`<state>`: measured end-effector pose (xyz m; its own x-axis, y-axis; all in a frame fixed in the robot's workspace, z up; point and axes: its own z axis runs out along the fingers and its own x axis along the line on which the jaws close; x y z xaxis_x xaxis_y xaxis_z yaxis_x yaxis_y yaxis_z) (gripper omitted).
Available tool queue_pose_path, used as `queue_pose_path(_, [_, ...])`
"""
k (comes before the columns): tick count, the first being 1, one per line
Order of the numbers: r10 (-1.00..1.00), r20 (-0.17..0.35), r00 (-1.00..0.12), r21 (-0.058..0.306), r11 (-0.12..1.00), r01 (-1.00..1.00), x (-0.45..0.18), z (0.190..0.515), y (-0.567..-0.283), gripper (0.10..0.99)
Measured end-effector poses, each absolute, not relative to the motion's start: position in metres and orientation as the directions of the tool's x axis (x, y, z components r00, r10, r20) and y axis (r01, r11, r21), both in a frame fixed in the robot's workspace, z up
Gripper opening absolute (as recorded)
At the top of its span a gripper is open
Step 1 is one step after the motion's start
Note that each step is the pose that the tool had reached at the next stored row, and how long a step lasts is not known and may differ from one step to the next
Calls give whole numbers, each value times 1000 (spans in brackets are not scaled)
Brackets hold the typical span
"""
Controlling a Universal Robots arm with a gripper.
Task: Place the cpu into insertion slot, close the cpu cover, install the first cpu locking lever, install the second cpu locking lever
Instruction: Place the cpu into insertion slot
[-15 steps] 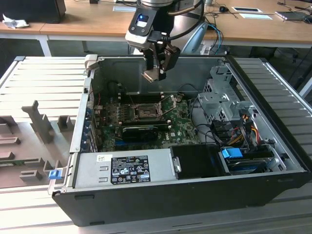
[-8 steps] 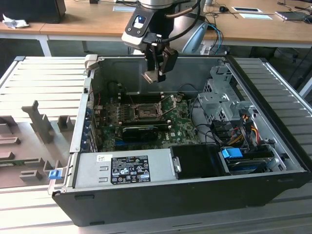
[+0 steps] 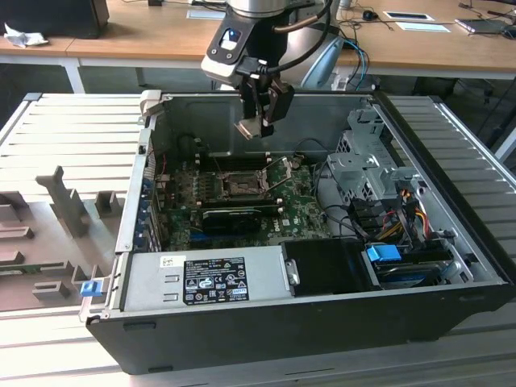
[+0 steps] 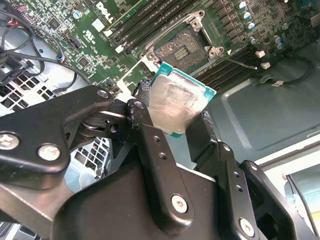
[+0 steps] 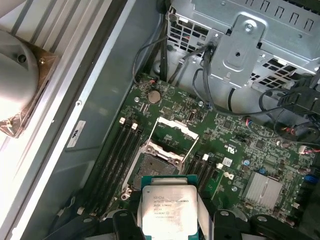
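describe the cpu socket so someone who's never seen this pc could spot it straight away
Look into the open black computer case and find the green motherboard on its floor. Near the board's middle sits the insertion slot, a small square black socket with a metal rim. Its neighbours, the memory slots, are long and narrow, while it is square.

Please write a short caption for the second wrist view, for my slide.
Gripper holding the cpu above the uncovered insertion slot.

The pincer [image 3: 260, 127] points downward (fingers clamped on the cpu [image 5: 167, 207]).
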<state>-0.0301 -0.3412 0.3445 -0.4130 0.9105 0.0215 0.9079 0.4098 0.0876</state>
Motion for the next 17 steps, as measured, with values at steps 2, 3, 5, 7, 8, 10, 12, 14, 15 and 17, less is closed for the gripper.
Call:
queue_pose_path(2, [911, 22, -413, 88, 410, 908, -30, 344, -341, 533])
queue_pose_path(3, [911, 22, -413, 88, 409, 908, -30, 344, -341, 533])
queue_pose_path(5, [911, 22, -412, 88, 409, 908, -30, 343, -341, 533])
queue_pose_path(7, [911, 22, -412, 88, 409, 908, -30, 343, -341, 533])
queue_pose_path(8, [911, 22, -412, 88, 409, 908, -30, 342, -341, 533])
queue_pose_path(10, [911, 22, -412, 88, 409, 908, -30, 342, -341, 533])
queue_pose_path(12, [911, 22, -412, 88, 409, 908, -30, 342, -341, 533])
queue_pose_path(14, [911, 23, -412, 88, 408, 909, -30, 342, -341, 533])
queue_pose_path(15, [911, 23, -412, 88, 408, 909, -30, 342, -341, 533])
queue_pose_path(17, [911, 25, -411, 89, 408, 909, -30, 341, -341, 533])
